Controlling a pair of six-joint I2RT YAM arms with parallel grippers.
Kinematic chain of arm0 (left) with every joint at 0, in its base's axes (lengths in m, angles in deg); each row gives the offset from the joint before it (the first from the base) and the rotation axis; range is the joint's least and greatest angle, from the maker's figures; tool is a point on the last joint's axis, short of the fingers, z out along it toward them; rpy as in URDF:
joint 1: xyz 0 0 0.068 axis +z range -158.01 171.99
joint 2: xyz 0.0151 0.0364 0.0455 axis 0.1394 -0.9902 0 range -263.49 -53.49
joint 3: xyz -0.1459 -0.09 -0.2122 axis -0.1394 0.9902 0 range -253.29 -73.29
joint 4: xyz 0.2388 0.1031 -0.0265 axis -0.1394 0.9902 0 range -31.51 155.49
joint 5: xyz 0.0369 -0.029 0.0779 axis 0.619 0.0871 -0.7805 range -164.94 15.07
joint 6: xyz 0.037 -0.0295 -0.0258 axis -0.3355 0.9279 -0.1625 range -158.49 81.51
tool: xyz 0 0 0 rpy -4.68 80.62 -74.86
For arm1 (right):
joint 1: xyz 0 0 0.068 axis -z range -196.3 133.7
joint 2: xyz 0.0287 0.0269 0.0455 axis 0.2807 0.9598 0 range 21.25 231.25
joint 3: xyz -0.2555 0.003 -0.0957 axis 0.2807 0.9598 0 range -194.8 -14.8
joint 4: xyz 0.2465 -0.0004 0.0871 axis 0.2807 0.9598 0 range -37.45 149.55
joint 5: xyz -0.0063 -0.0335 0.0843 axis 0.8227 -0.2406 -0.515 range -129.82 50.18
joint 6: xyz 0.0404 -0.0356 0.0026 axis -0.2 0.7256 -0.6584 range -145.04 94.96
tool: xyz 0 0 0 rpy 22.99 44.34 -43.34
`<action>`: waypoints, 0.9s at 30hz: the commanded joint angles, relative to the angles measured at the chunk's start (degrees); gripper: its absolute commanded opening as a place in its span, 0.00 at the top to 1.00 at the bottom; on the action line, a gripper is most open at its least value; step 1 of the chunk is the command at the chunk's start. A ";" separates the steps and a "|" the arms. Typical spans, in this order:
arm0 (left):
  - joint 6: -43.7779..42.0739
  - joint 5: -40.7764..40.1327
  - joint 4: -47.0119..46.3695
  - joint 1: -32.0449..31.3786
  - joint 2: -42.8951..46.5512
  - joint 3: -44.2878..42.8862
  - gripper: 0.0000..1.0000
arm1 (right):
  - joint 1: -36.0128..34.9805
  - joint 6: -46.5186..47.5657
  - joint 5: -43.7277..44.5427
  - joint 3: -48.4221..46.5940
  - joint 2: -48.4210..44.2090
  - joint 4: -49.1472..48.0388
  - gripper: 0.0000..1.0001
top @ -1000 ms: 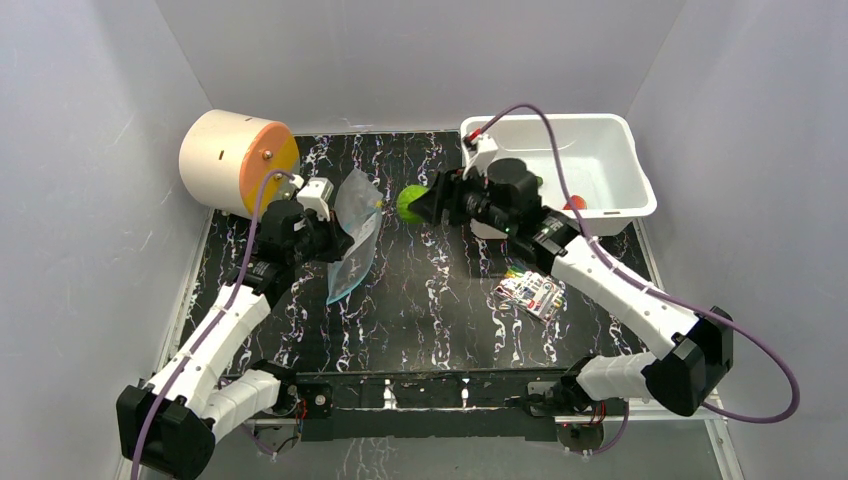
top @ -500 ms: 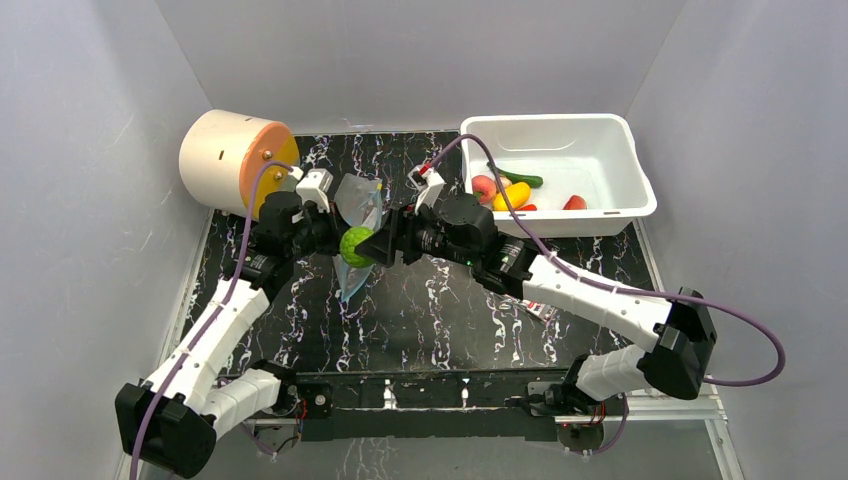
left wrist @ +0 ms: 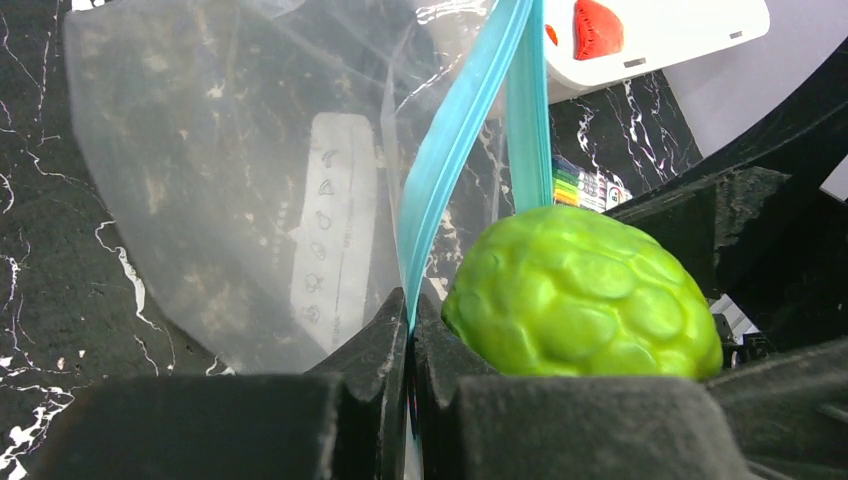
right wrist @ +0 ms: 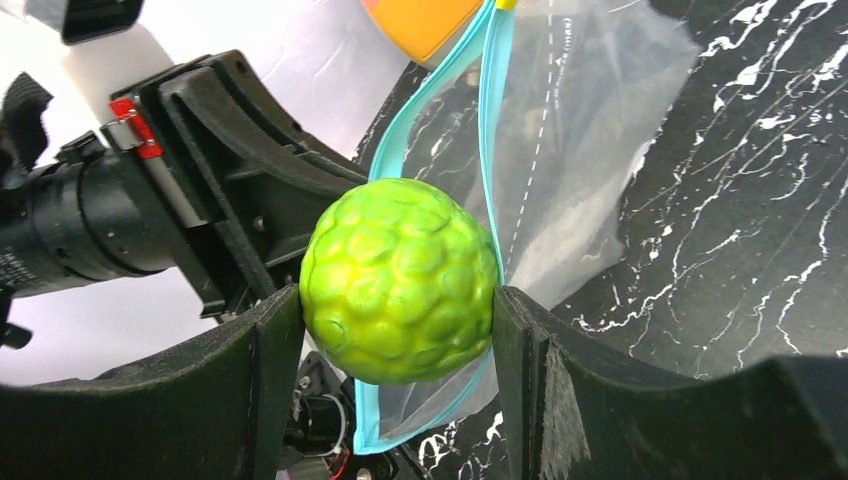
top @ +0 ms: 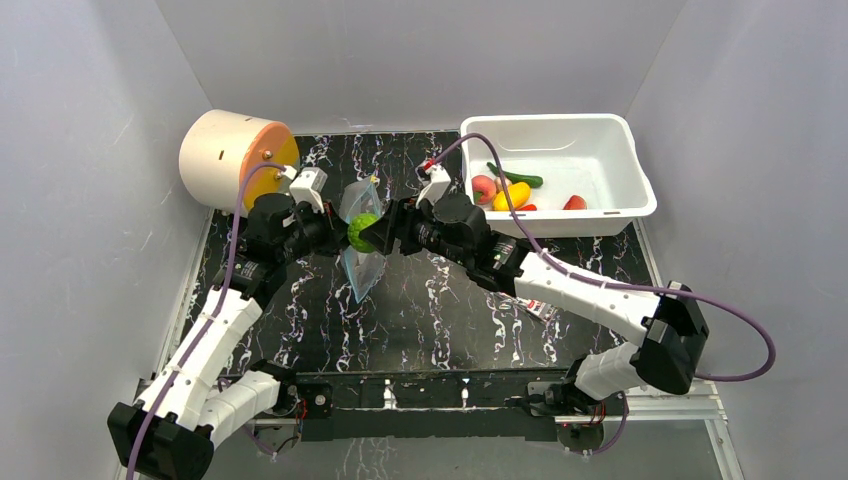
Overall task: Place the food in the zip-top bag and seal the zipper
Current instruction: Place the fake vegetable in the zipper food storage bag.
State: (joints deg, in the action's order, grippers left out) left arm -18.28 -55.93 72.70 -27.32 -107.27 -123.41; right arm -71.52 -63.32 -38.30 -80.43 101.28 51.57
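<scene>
Bumpy fruit (right wrist: 400, 280) in right hand (right wrist: 398, 330), beside zip-top bag (left wrist: 200, 150) mouth in left hand (left wrist: 410, 320); bin (top: 600, 218) of food (top: 510, 192) behind-right

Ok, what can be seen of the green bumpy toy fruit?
The green toy fruit is a round, glossy, plastic-looking ball with scaly bumps. The right end effector clamps it between two black fingers, off the table, at the teal-edged mouth of the clear bag, whose strip the left end effector pinches.

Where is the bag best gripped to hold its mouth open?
Pinch one lip of the zipper from the side, where the left gripper is shut on it: the bag hangs limp, and that strip is likely its firmest edge.
</scene>
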 commanded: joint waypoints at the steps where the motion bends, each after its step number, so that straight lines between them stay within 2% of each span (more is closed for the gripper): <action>1: 1.06 2.68 -0.21 -0.29 1.81 -2.46 1.00 | 0.04 0.87 5.42 -0.56 0.42 -0.80 0.67; 18: 3.08 5.26 -1.39 -0.29 2.19 -2.72 1.00 | 0.03 1.13 10.23 -3.29 4.81 5.94 0.56; 22: 3.23 5.39 -1.75 -0.29 2.08 -2.23 1.00 | 0.10 1.88 8.44 -2.86 4.34 4.14 0.49; 27: 3.44 5.62 -1.74 -0.29 1.75 -1.44 1.00 | 0.03 4.86 8.26 -2.67 2.00 3.70 0.32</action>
State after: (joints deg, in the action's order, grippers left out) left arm -15.33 -52.13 72.00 -27.39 -106.29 -123.98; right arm -71.32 -61.31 -29.64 -80.69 106.64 58.66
